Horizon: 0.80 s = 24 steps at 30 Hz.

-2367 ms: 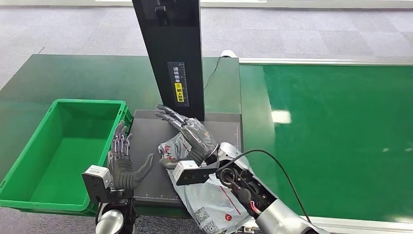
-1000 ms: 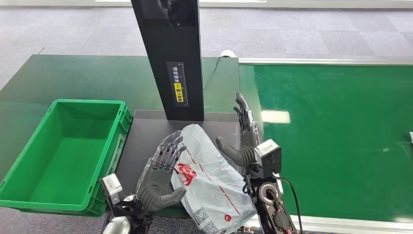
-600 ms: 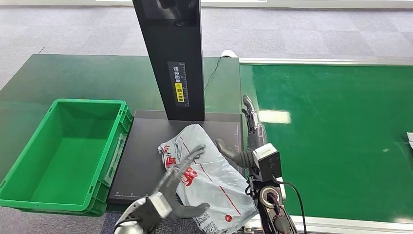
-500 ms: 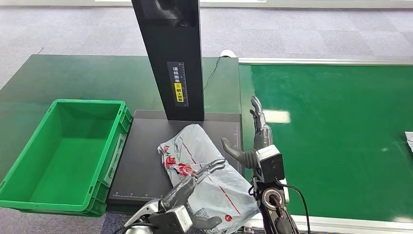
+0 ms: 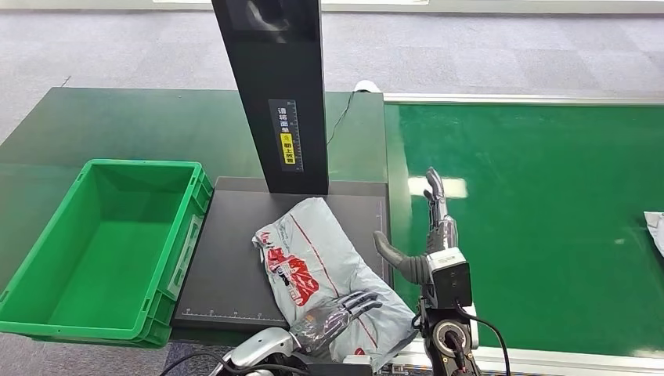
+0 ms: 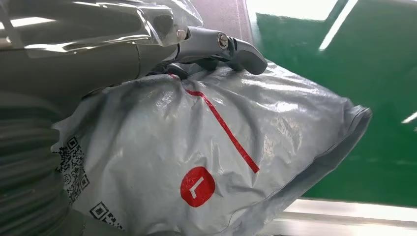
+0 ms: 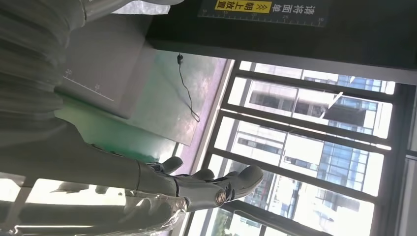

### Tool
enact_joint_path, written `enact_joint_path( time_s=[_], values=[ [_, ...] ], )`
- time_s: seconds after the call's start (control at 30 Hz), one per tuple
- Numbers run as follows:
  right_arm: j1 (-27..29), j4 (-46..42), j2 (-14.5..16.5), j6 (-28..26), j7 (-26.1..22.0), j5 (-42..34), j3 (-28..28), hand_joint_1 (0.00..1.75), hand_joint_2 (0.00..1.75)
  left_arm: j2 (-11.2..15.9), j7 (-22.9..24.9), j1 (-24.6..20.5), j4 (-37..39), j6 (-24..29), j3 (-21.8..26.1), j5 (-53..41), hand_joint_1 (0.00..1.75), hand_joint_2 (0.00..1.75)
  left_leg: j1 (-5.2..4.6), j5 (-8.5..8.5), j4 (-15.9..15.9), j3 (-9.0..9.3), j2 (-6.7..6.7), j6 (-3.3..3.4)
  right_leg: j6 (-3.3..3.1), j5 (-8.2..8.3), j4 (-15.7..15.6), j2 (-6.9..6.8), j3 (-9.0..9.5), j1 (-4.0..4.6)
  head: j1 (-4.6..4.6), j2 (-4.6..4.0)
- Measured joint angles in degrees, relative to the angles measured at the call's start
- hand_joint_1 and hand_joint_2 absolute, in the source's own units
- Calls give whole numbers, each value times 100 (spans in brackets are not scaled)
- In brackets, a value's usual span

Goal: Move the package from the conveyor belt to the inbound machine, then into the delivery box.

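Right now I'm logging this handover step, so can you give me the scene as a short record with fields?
package: grey plastic mailer bag with red markings, lying on the black platform of the inbound machine, its near end hanging over the platform's front edge
left hand: fingers resting on the bag's near end, no closed grasp visible
right hand: open, upright beside the bag, holding nothing
delivery box: green plastic crate, no package inside
conveyor: green belt, a second pale package at its right edge
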Motion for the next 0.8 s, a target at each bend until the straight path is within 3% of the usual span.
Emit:
enact_joint_path(
  time_s=[0.27,0.33,0.4,0.43,0.5,0.8],
  values=[
    [232,-231,77,182,56,-175,-7,0,175,-81,115,59,37,-71,100,-317,1,175,1,-1,-1,9,0,0,0,0,0,0,17,0,1,0],
    [292,-280,85,197,56,-196,-9,0,175,-92,150,88,35,-84,140,-354,71,175,2,-1,-2,12,0,0,0,0,0,0,19,1,1,0],
    [341,-313,92,226,56,-227,-12,0,175,-99,185,109,35,-91,189,-395,157,175,3,-1,-2,13,1,0,0,0,0,0,20,1,0,0],
    [360,-322,94,245,56,-246,-14,0,175,-104,190,117,35,-68,220,-413,168,175,3,-1,-2,14,1,0,0,0,0,1,21,2,-1,0],
    [405,-343,97,296,46,-290,-18,0,175,-111,146,135,27,57,308,-427,175,175,3,-1,-2,16,1,0,0,0,0,1,22,2,-1,0],
    [561,-403,97,539,-1,-364,-37,0,175,54,-654,268,-179,1120,858,-90,175,175,4,1,-2,21,0,-2,0,0,0,0,18,4,-1,0]
  ],
)
